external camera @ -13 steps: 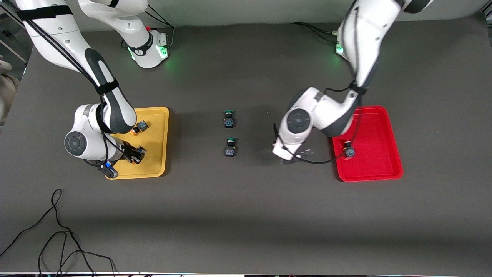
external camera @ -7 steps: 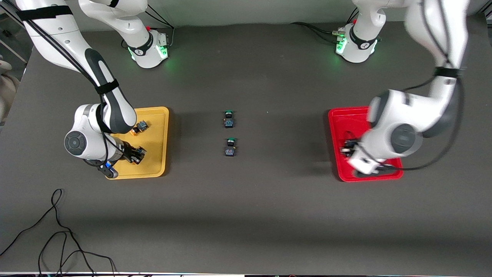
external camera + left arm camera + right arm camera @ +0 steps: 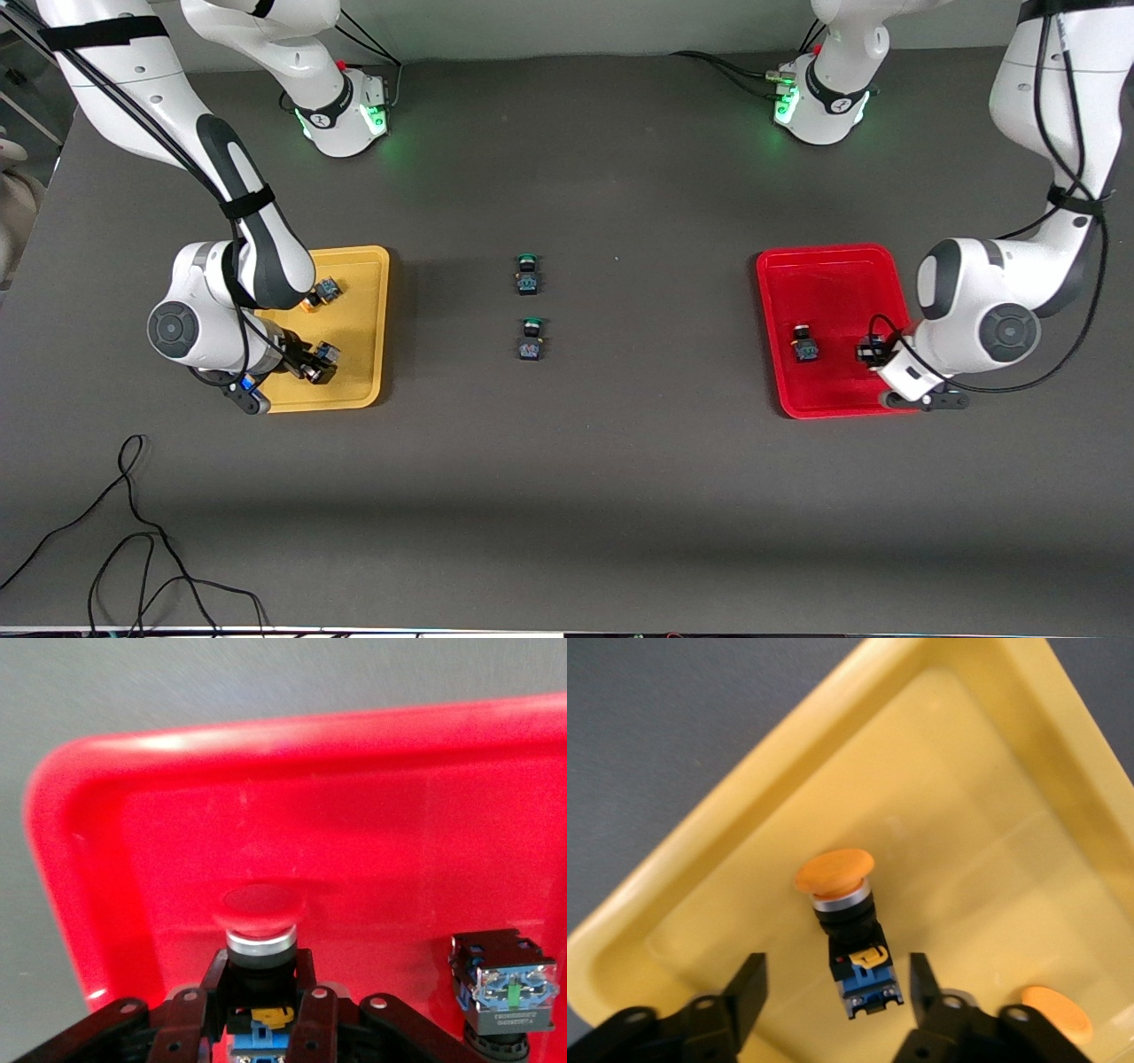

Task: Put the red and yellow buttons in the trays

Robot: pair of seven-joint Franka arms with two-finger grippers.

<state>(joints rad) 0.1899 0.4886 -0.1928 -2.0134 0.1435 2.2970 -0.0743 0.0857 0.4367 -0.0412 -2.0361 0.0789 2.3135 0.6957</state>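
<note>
Two hands work: the left hand [image 3: 257, 1010] pinches a red button [image 3: 259, 920] low over the red tray [image 3: 833, 266], near the counter's left-arm edge, beside another red button [image 3: 804, 342]. The right hand [image 3: 837, 992] is spread in the yellow tray [image 3: 365, 292], a yellow button [image 3: 846, 912] lying free between its fingers, long axis along them, beside another yellow button [image 3: 319, 294].

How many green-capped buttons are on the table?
2: both on the bare table between the trays, one green button farther from the front camera, the other green button nearer. None appear hidden.

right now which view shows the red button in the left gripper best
The left wrist view: the red button fills the foreground, its body clamped between the left gripper fingers over the red tray. The front view shows only a dark speck beside the wrist. The right wrist view doesn't show it.
</note>
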